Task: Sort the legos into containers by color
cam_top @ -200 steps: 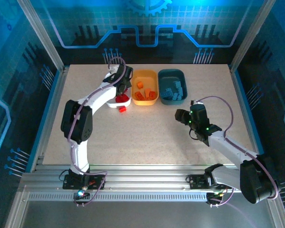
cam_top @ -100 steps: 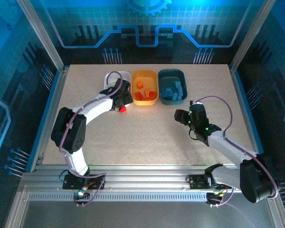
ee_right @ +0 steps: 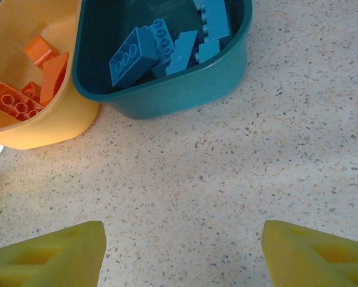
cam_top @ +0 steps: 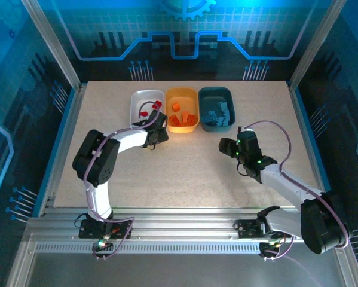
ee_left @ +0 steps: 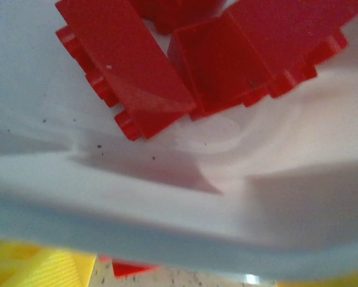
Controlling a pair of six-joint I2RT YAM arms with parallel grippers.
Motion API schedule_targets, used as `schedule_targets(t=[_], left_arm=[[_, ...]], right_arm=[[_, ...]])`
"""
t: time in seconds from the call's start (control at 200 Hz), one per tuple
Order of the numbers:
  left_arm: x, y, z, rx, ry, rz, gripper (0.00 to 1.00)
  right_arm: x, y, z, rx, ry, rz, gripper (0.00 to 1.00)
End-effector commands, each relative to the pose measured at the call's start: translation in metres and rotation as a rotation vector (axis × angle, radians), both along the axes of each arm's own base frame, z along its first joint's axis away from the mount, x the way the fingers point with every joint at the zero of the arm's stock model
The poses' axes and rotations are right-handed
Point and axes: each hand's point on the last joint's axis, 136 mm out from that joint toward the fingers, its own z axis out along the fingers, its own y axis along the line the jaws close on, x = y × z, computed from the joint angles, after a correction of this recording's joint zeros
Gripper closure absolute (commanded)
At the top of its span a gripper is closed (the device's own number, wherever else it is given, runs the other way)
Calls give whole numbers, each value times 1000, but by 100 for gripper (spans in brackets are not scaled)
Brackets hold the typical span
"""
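Red legos (ee_left: 128, 66) lie in the white container (ee_left: 167, 209), whose near rim runs across the left wrist view. My left gripper (cam_top: 155, 127) sits low at that near rim, its yellow fingers (ee_left: 41, 268) wide apart and open. A small red lego (ee_left: 128, 268) lies on the table between them, under the rim. Orange legos (ee_right: 20, 98) rest in the orange-yellow container (cam_top: 182, 110), and blue legos (ee_right: 134, 54) in the teal container (cam_top: 217, 109). My right gripper (cam_top: 225, 145) hovers open over bare table in front of the teal container, nothing between its fingers (ee_right: 53, 254).
The three containers stand side by side at the back of the speckled table (cam_top: 184, 167). Metal frame posts and blue walls enclose the table at the back, left and right. Open table surface lies between the two arms and toward the near edge.
My left gripper drew back from over the white container and dropped to its near rim, over the spot where a red lego lay on the table. The right arm stayed still.
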Motion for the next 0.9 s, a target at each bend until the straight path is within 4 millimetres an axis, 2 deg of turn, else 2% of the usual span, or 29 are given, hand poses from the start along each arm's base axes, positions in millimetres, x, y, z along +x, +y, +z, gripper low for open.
schedule_targets(t=[0.0,0.155,0.335,0.51,0.645,0.795,0.845,0.895], left_arm=[[17,7,2,40,-36,6,31],[19,12,4,72,-58,7,41],[16,13,1,89,-47,-6,60],[2,13,1,70,-40,-14,65],[-16,-6,8,50,-37,-72,67],[-38,-34,29,32,-50,-171,68],[-40,-36,42,17,-68,-187,69],[-38,-29,60,33,-98,-189,69]], right_arm=[[8,6,11,-9,-37,11,29],[9,8,9,-7,-33,14,29],[10,9,8,-9,-28,18,29],[10,10,8,-9,-30,20,29],[10,12,7,-11,-26,25,29],[10,12,7,-13,-26,24,30],[10,12,7,-14,-26,23,30],[10,11,8,-14,-28,21,30]])
